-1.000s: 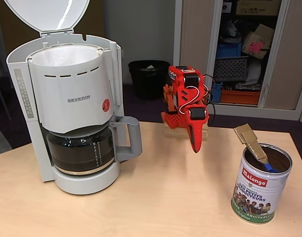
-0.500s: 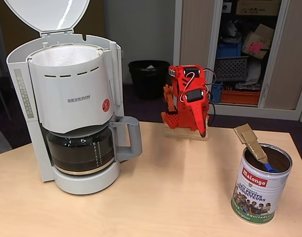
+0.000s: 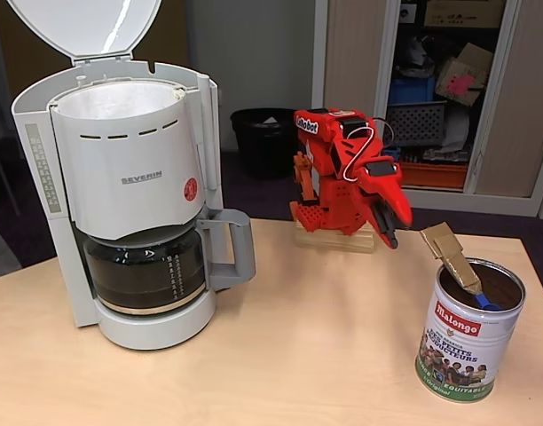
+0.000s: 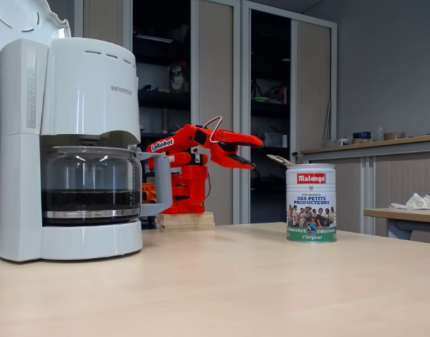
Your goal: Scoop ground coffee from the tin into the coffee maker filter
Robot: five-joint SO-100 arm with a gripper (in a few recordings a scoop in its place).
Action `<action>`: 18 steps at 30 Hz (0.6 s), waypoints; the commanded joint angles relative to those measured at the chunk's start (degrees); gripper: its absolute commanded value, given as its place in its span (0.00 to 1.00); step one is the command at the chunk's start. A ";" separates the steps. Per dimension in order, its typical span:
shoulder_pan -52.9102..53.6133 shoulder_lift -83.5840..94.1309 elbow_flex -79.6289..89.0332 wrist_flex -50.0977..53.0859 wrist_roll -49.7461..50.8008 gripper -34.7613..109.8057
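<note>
A pale wooden laminate worktop (image 3: pixel 280 355) with a smooth matt face fills the foreground in both fixed views. Behind it, a black round waste bin (image 3: pixel 267 138) stands on a dark purple carpet floor (image 3: pixel 254 191) against a plain grey wall (image 3: pixel 254 53). Beside the bin, a tall beige cupboard (image 3: pixel 351 62) stands open, its shelves crowded with cardboard boxes, a grey crate and an orange tray. In another fixed view, a low beige counter (image 4: pixel 369 151) runs along a grey wall, and a crumpled white cloth (image 4: pixel 415 202) lies on a side table.
</note>
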 commanded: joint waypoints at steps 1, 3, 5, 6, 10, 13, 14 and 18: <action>-2.99 -1.85 -3.87 1.41 0.00 0.46; -4.57 -3.60 -4.75 1.67 0.62 0.47; -5.54 -4.83 -5.19 2.29 1.67 0.47; -5.71 -5.01 -5.27 2.29 1.67 0.47; -6.50 -6.24 -4.83 0.88 2.90 0.47; -7.29 -9.14 -4.83 -1.49 3.16 0.47; -7.29 -10.46 -4.92 -2.46 3.08 0.47; -7.56 -17.05 -7.38 -5.27 2.37 0.47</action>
